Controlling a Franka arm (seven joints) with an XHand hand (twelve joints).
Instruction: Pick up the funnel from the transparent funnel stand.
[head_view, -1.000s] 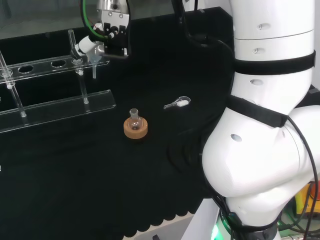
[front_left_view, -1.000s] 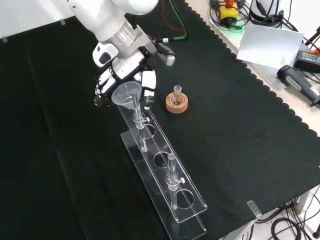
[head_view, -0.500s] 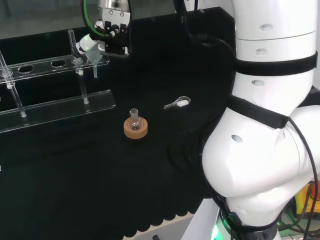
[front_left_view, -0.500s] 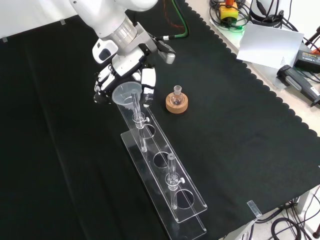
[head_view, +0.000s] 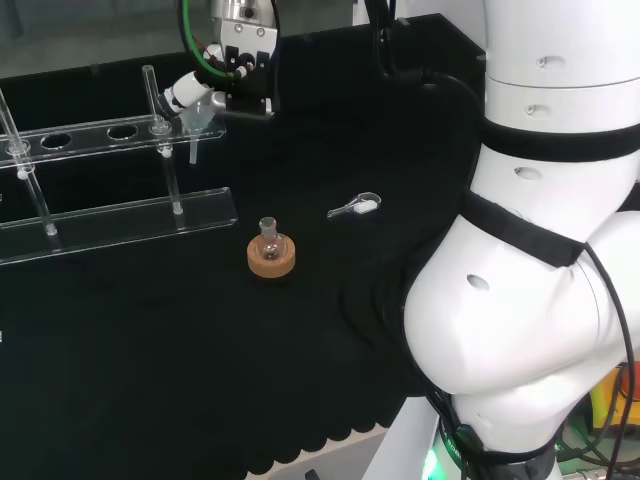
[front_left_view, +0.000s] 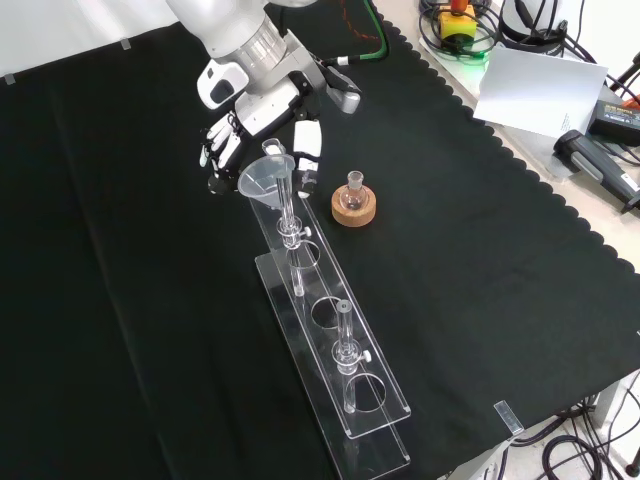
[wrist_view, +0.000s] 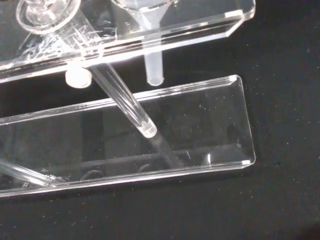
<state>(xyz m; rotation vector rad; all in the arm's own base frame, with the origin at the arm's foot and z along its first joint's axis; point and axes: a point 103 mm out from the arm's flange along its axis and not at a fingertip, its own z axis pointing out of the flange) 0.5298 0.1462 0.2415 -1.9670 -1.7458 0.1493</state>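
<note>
Fingers of the hand (front_left_view: 262, 150) curl round the funnel (front_left_view: 268, 179), which sits at the far end of the stand (front_left_view: 330, 345) in the front view, its stem through the top rail's end hole in the wrist view. Against the earlier front view, hand, funnel and stand have all shifted right and up. To their right stands a flask (front_left_view: 354, 192) on a cork ring (front_left_view: 354, 211), near the stand; beyond it the desk (front_left_view: 480, 250) lies bare to its scalloped edge.
</note>
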